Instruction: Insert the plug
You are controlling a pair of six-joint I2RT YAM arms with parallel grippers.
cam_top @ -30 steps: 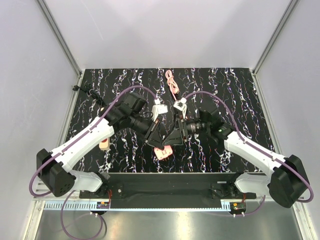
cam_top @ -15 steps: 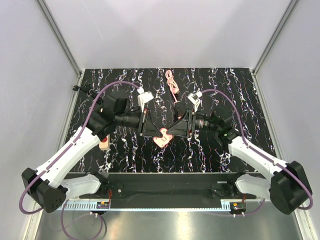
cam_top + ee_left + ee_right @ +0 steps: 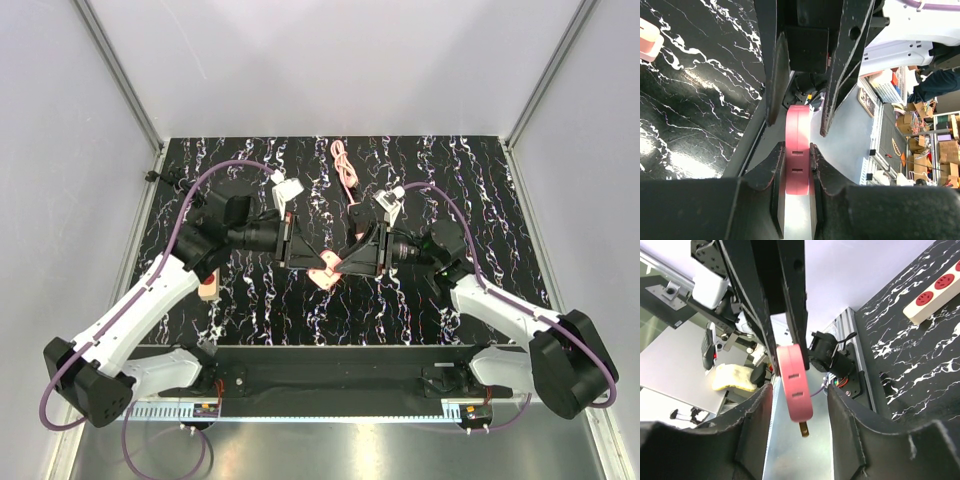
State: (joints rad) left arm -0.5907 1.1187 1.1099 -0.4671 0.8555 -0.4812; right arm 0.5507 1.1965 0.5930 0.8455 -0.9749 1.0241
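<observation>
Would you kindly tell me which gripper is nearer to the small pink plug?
Left. The left gripper is clamped on the plug; the right gripper faces it, its open fingers flanking the plug's other end without touching.

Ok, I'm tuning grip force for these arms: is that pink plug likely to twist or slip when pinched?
Probably rigid: the plug looks undeformed clamped in the left gripper. Likely light: it sticks out past the fingers without drooping. Its smooth, narrow sides might let it pivot once the open right gripper closes on it.
</observation>
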